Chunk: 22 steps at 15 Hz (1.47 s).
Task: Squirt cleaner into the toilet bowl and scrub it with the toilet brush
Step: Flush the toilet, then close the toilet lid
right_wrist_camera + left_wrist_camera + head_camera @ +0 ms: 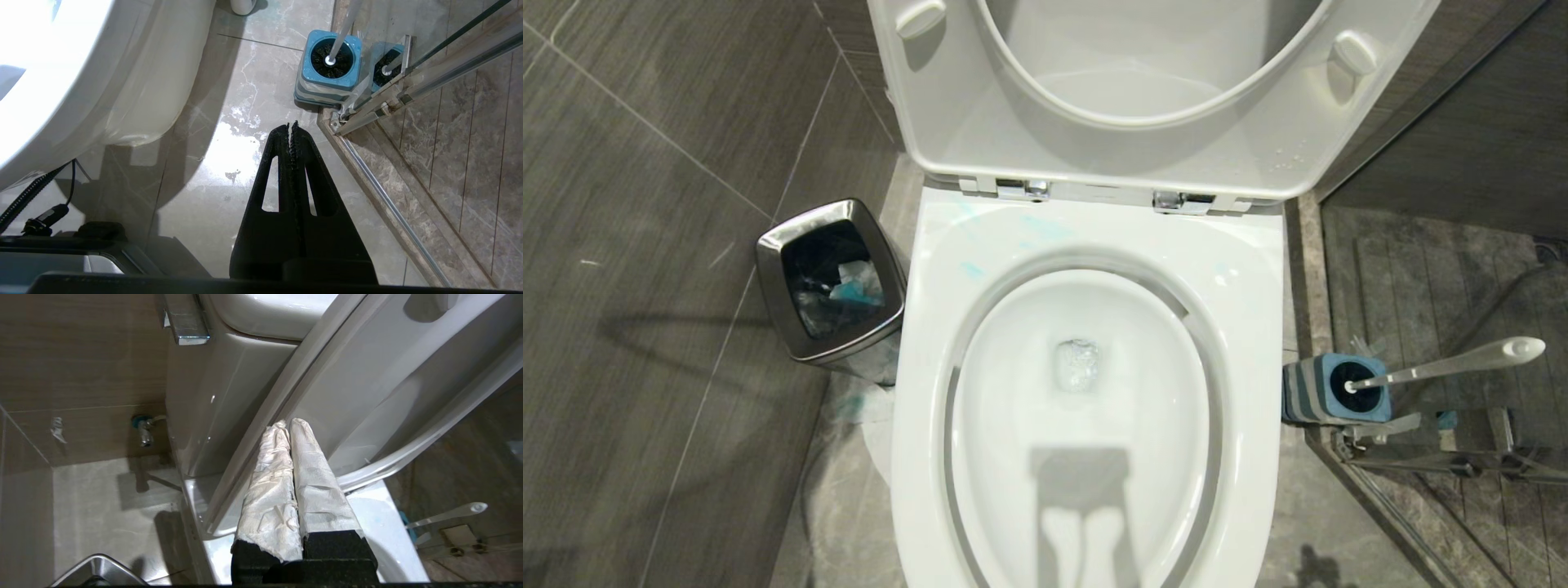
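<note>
You have the toilet bowl [1086,425] filling the middle of the head view, white and glossy, with its seat and lid [1143,98] both tipped up against the tank. Clear water sits in the outlet at the bottom, and the only cleaner [970,269] you can see is a few pale blue streaks on the rim toward the robot's left, near the hinges. To the left of the bowl on the tiled floor stands a small square steel bin [832,282] with blue-stained tissues inside. On the other side, hard against the glass shower door [412,94], is the toilet brush [1445,366]: its white handle leans out of the grey-and-blue striped holder [1331,390] (the second holder you see in the right wrist view is only its reflection in the glass).

Your left gripper [288,424] is up beside the raised lid, its two fingers wrapped in white tissue and pressed together with nothing between them; the tips lie at the edge of the lid, and you cannot tell whether they touch it. Your right gripper [293,126] hangs low over the marble floor, between the bowl's base and the brush holder, near neither, its black toothed fingers closed on nothing
</note>
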Available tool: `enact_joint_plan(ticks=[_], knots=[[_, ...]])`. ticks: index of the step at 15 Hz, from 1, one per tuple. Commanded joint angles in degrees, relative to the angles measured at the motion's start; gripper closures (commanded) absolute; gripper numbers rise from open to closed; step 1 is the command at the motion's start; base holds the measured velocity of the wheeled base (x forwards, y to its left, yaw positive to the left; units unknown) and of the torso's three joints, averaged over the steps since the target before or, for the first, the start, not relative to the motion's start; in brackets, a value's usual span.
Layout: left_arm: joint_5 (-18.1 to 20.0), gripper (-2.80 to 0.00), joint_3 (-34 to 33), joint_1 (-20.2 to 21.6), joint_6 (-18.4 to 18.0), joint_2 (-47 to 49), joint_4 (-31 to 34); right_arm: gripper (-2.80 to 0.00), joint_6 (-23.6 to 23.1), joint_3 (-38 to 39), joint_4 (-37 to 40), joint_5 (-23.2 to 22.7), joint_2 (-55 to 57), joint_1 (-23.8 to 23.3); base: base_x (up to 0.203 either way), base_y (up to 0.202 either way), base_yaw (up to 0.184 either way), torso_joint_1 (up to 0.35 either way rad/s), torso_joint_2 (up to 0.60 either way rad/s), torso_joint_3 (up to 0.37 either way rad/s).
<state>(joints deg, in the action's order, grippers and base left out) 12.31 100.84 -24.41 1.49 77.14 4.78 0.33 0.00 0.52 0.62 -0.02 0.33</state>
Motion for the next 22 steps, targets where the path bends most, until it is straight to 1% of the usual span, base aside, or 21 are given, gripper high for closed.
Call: enact_joint_plan(ticks=[1,3,6,8,9,11,12,15,16,19,20,22], knots=[[0.6,0.00,1.2,0.0,3.4,0.7,0.1,0.00,0.0,0.0,0.0,0.0,0.0,0.0,0.000,0.000,0.000,0.000,0.00,0.000],[0.0,0.00,4.1,0.6,5.0,2.7,-0.2,0.00,0.0,0.0,0.0,0.0,0.0,0.0,0.000,0.000,0.000,0.000,0.00,0.000],[0.1,0.00,7.9,1.2,5.1,5.8,-1.1,0.00,0.0,0.0,0.0,0.0,0.0,0.0,0.000,0.000,0.000,0.000,0.00,0.000],[0.7,0.00,9.2,1.1,5.1,7.5,-3.6,0.00,0.0,0.0,0.0,0.0,0.0,0.0,0.000,0.000,0.000,0.000,0.00,0.000],[2.1,0.00,9.7,1.1,5.1,8.2,-5.2,0.00,0.0,0.0,0.0,0.0,0.0,0.0,0.000,0.000,0.000,0.000,0.00,0.000],[8.2,0.00,10.1,1.1,5.0,9.1,-8.3,0.00,0.0,0.0,0.0,0.0,0.0,0.0,0.000,0.000,0.000,0.000,0.00,0.000],[9.6,0.00,10.0,1.1,4.7,9.3,-8.9,0.00,0.0,0.0,0.0,0.0,0.0,0.0,0.000,0.000,0.000,0.000,0.00,0.000],[9.9,0.00,9.7,1.1,4.5,9.7,-10.9,0.00,0.0,0.0,0.0,0.0,0.0,0.0,0.000,0.000,0.000,0.000,0.00,0.000],[9.9,0.00,10.0,1.1,4.7,10.4,-12.7,0.00,0.0,0.0,0.0,0.0,0.0,0.0,0.000,0.000,0.000,0.000,0.00,0.000],[9.7,0.00,9.9,1.1,4.4,12.5,-21.3,0.00,0.0,0.0,0.0,0.0,0.0,0.0,0.000,0.000,0.000,0.000,0.00,0.000],[9.5,0.00,9.8,1.1,4.2,13.2,-22.8,0.00,0.0,0.0,0.0,0.0,0.0,0.0,0.000,0.000,0.000,0.000,0.00,0.000],[9.5,0.00,9.8,1.1,1.8,13.9,-23.1,0.00,0.0,0.0,0.0,0.0,0.0,0.0,0.000,0.000,0.000,0.000,0.00,0.000]])
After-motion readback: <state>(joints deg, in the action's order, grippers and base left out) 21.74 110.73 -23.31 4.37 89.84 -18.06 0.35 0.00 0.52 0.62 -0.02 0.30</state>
